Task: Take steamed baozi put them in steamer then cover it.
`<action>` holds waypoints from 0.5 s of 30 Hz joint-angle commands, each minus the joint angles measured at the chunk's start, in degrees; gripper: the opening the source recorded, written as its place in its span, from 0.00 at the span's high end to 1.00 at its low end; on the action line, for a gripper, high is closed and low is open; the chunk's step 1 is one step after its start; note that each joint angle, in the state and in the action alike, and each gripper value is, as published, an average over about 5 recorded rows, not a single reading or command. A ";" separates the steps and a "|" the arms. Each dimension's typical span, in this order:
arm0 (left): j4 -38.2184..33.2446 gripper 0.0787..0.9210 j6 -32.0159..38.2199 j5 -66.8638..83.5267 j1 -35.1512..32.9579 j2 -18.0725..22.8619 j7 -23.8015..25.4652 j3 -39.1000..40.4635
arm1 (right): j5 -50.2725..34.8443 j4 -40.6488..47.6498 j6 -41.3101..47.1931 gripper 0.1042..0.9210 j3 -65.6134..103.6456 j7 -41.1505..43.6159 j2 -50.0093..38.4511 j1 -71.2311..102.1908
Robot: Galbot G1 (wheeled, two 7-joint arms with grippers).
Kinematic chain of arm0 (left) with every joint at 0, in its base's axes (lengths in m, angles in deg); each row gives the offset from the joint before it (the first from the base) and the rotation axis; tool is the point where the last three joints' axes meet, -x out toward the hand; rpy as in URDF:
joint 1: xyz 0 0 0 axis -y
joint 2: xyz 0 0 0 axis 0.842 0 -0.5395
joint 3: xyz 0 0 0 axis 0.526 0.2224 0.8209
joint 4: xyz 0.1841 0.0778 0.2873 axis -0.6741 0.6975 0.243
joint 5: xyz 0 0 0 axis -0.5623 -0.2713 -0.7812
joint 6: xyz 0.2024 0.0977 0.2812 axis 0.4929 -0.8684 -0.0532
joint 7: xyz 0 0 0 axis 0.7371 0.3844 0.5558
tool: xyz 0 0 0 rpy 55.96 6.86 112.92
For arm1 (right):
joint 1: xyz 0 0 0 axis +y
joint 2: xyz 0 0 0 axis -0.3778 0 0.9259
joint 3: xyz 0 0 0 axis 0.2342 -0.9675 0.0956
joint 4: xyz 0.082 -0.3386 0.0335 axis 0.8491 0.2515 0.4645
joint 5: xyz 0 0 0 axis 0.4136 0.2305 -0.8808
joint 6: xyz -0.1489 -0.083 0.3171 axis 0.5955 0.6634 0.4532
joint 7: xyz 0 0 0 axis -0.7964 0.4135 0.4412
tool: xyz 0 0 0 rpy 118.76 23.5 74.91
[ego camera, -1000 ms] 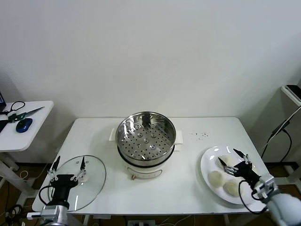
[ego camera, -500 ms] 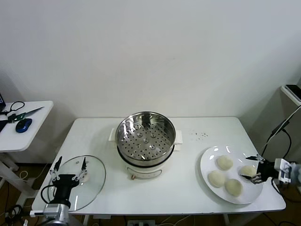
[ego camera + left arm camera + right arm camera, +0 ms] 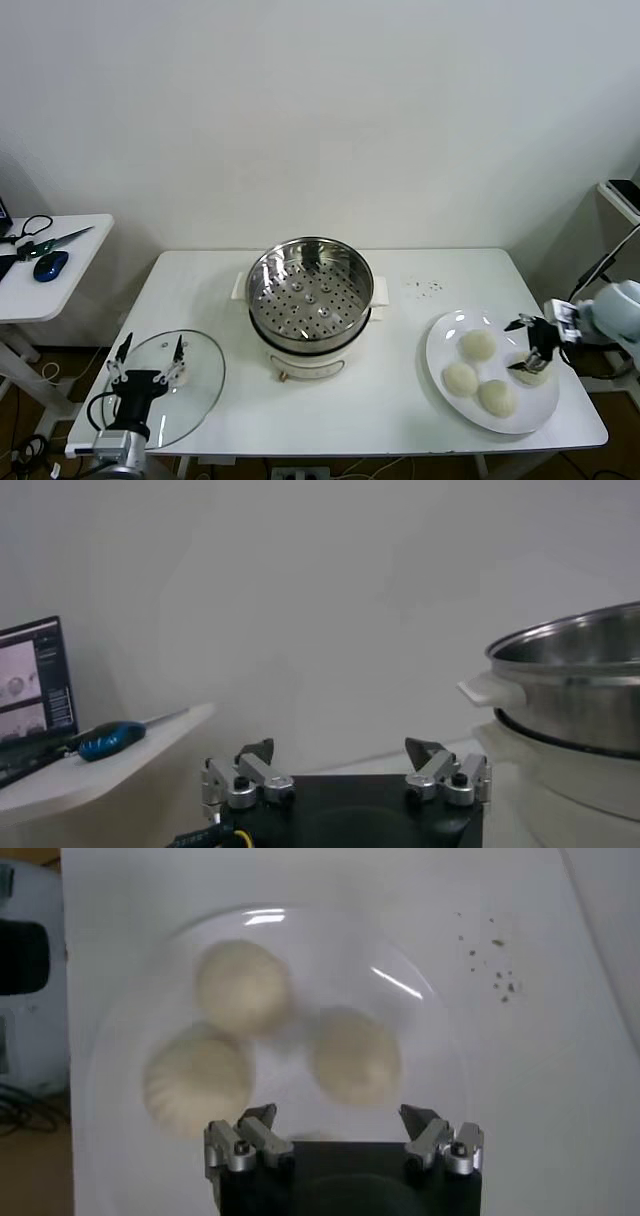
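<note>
The steamer (image 3: 310, 295) stands mid-table with its perforated basket bare. The cover (image 3: 170, 385) lies flat near the table's (image 3: 400, 400) front left corner, with the left gripper (image 3: 147, 357) hovering over it, fingers apart. At right, four steamed baozi (image 3: 478, 345) sit on a white plate (image 3: 440, 340) (the right gripper (image 3: 528, 344), open, is over the outermost bun)

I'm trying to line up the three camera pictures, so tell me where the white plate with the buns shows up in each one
Head view: the white plate lies on the table's right end, right of the steamer, under the open right gripper.
Left wrist view: the plate is not in it; the steamer shows.
Right wrist view: the plate fills the middle, just beyond the right gripper.
Shared landmark: the buns on the plate.
</note>
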 commanded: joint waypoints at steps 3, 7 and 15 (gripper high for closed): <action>0.02 0.12 -0.11 0.01 -0.23 -0.42 0.00 -0.42 | 1.29 9.70 0.40 0.12 -21.37 2.69 9.03 -18.25; 0.08 0.12 -0.02 0.06 -0.42 -0.48 -0.01 -0.59 | 2.48 11.50 0.32 0.12 -21.03 2.44 11.00 -17.55; 0.55 0.12 0.23 0.11 -0.48 -0.55 0.01 -0.78 | 2.96 12.96 -0.13 0.12 -21.22 2.47 12.28 -17.03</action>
